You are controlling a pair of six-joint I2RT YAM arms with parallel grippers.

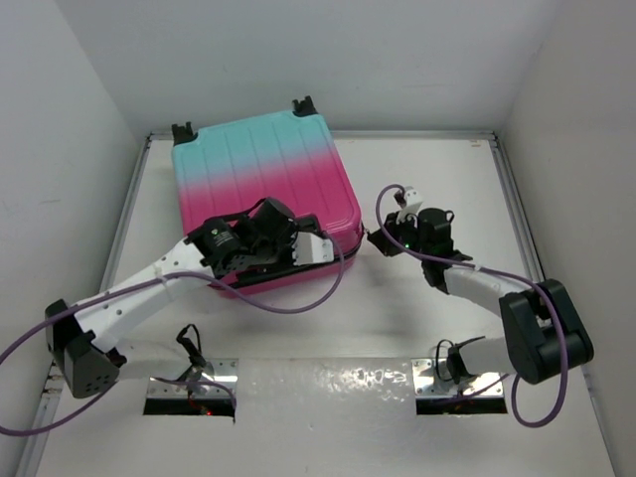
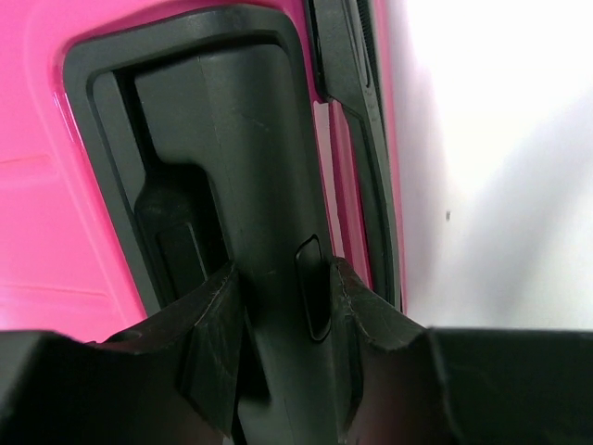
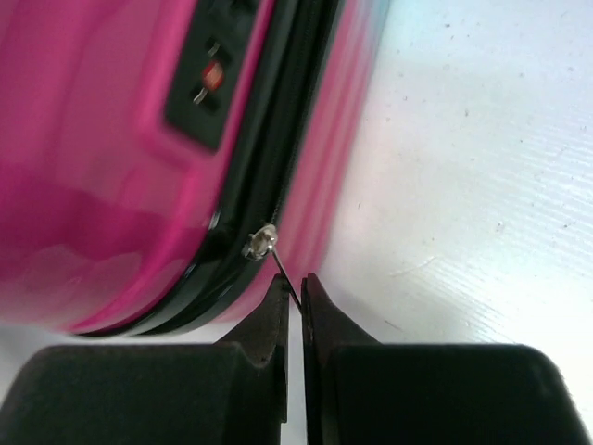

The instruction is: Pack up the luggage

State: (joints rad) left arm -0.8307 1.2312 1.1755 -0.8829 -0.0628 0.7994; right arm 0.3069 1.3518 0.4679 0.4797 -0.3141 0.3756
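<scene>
The luggage (image 1: pixel 258 169) lies flat and closed on the white table, ribbed shell fading teal at the far end to pink at the near end. My left gripper (image 1: pixel 296 252) is at its near side, and in the left wrist view the gripper (image 2: pixel 283 289) is shut on the black handle (image 2: pixel 259 167), one finger on each side. My right gripper (image 1: pixel 376 239) is at the luggage's near right corner. In the right wrist view the gripper (image 3: pixel 296 284) is shut on the thin metal zipper pull (image 3: pixel 266 243) on the black zipper seam. The lining is hidden.
White walls (image 1: pixel 70 109) enclose the table on the left, back and right. A black lock panel (image 3: pixel 208 79) sits on the luggage's side near the zipper. Purple cables (image 1: pixel 298 303) loop from both arms over the near table.
</scene>
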